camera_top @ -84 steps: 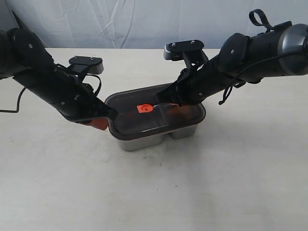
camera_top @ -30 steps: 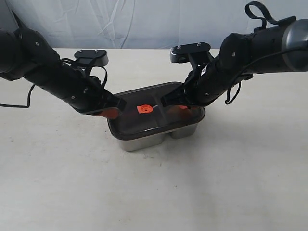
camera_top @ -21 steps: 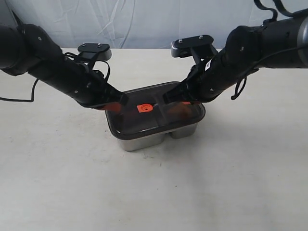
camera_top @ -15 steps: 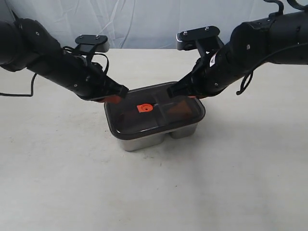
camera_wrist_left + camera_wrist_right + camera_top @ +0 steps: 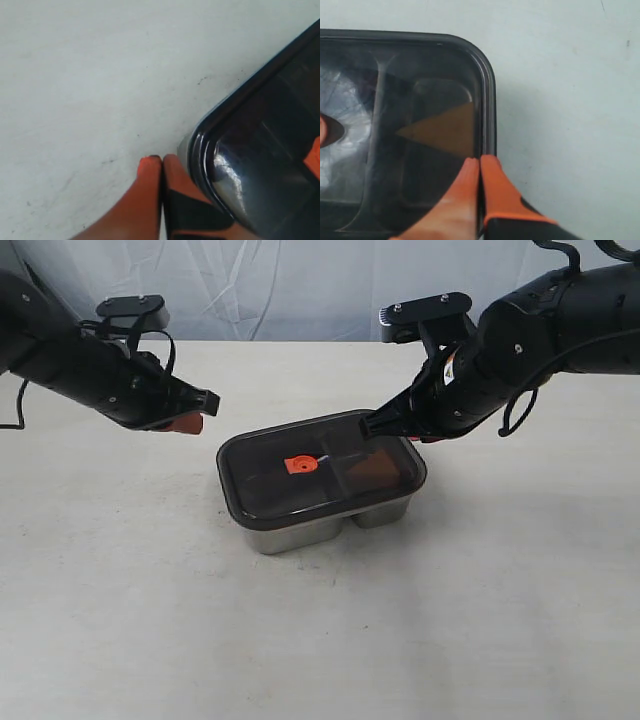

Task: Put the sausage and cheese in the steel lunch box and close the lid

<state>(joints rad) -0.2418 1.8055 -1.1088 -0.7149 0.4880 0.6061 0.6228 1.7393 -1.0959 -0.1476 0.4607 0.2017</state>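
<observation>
Right hand (image 5: 480, 160), closed empty, hovers at the lid (image 5: 288, 490); left hand (image 5: 161, 159) likewise, farther off.

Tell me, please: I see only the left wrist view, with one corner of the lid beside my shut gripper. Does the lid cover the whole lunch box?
Observer: Yes. In the exterior view the lid lies over the whole lunch box, with all corners covered.
Operator: Is the cheese inside?
Observer: Yes. The right wrist view shows the cheese through the dark lid, in the end compartment.
Operator: Where is the right gripper?
Observer: The right gripper is shut, with its tips at the lid's rim, on the side where the cheese is.
</observation>
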